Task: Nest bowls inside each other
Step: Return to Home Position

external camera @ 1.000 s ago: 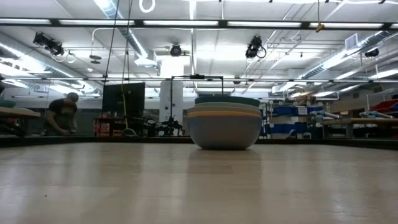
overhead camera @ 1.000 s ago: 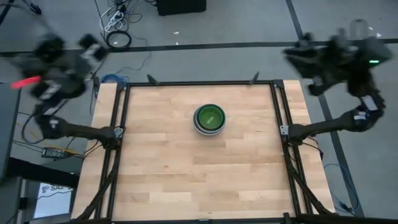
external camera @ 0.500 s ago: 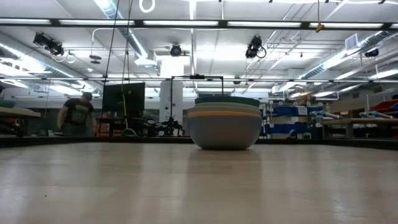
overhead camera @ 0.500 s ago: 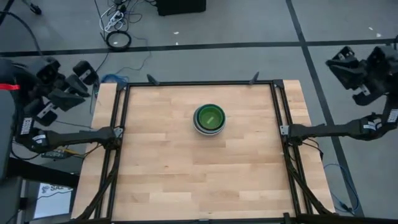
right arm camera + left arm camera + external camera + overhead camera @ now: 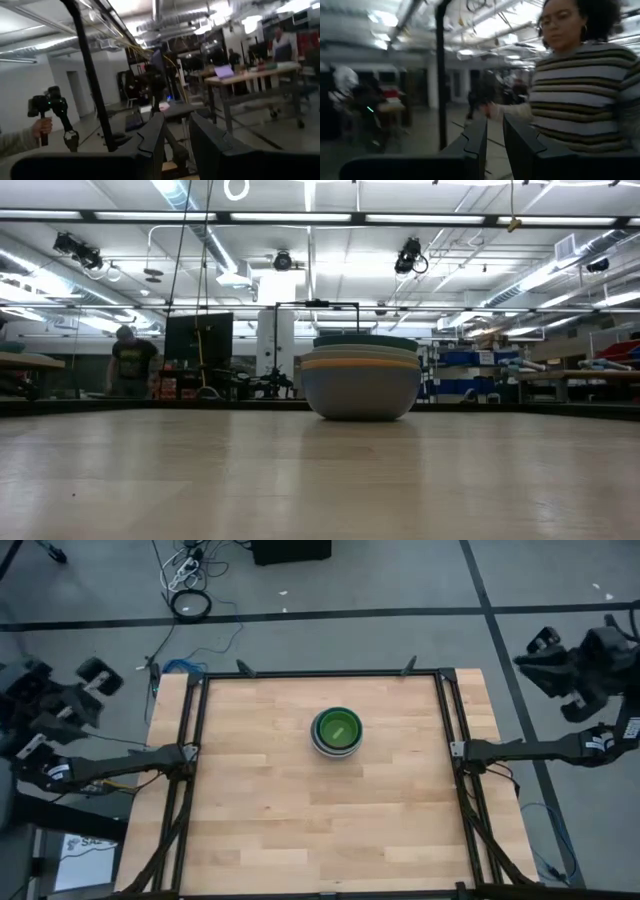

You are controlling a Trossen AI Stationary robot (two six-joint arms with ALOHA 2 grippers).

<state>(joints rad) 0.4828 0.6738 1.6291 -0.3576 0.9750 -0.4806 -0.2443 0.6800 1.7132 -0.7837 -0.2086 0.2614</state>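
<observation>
- A nested stack of round plastic bowls (image 5: 336, 730) sits on the pale wooden butcher-block table (image 5: 300, 820). It is about midway between the left and right edges and nearer the far edge than the near one.
- From above, the innermost lime green bowl (image 5: 337, 726) shows in the middle, ringed by a darker teal rim and a pale outer rim.
- In the low view the stack stands upright. A grey-white outer bowl carries thin banded rims, orange among them, with a dark teal rim on top.
- The left gripper (image 5: 494, 125) is off the table, out past the left edge near the far left corner. Its fingers are parted by a narrow gap and hold nothing.
- The right gripper (image 5: 176, 120) is off the table too, beyond the right edge near the far right corner. Its fingers are slightly spread and empty.
- A person in a striped jumper (image 5: 580, 95) stands close in front of the left gripper.
- In the right wrist view a hand (image 5: 42, 127) grips the handle of a dark jointed robot arm (image 5: 52, 107).
</observation>
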